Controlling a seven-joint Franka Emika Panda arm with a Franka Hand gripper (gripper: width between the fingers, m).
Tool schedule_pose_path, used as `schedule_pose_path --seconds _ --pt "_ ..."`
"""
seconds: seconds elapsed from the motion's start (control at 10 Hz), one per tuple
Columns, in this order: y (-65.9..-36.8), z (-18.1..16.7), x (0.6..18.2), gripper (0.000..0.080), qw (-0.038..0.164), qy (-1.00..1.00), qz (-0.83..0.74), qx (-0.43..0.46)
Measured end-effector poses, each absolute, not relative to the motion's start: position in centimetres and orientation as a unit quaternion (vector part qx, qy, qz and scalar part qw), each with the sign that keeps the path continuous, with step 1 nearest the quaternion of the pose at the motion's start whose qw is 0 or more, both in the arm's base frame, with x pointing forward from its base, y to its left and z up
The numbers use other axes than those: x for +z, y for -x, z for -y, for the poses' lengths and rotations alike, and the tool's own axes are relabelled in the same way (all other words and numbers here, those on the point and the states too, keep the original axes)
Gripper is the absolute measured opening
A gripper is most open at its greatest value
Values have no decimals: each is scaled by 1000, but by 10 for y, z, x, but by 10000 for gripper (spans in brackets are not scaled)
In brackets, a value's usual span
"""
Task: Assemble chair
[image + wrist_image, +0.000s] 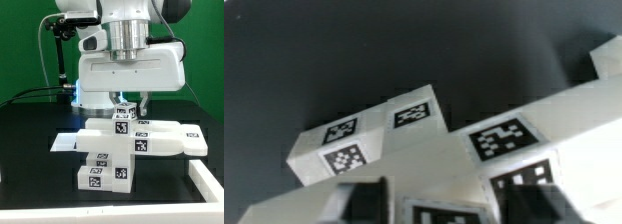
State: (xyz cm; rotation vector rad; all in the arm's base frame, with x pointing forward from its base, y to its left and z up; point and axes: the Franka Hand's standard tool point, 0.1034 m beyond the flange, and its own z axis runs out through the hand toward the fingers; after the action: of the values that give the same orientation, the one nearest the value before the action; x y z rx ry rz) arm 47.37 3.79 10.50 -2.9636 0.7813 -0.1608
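Observation:
The chair's white tagged blocks (112,150) lie bunched in the middle of the black table, with a flat slab (160,138) reaching toward the exterior view's right and a lower block (100,178) in front. My gripper (127,106) hangs straight down over the bunch, its fingers closed on either side of a small upright white tagged block (124,113). In the wrist view the gripper (450,206) has dark fingers (370,200) flanking that block (452,212). Beyond it lie tagged chair blocks (375,135) and the slab (518,135).
A thin flat white sheet (64,144) lies at the exterior view's left of the parts. A white raised edge (206,180) runs along the table's front right. The arm's white base (100,85) stands behind the parts.

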Motion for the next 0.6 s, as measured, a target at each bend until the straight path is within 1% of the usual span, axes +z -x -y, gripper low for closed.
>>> schedule_pose_path --seconds 0.1,0.2,0.3,0.4,0.5,0.6 --pt "-473 -38 105 469 35 969 -239 -52" --pt "-473 -38 109 592 32 984 -171 -47" --pt "-475 -34 112 592 30 994 -88 -53" --pt "-475 -32 114 637 25 998 -11 -54" --pt "-477 -32 115 647 18 996 71 -54" --pt "-477 -33 115 647 13 991 118 -54"
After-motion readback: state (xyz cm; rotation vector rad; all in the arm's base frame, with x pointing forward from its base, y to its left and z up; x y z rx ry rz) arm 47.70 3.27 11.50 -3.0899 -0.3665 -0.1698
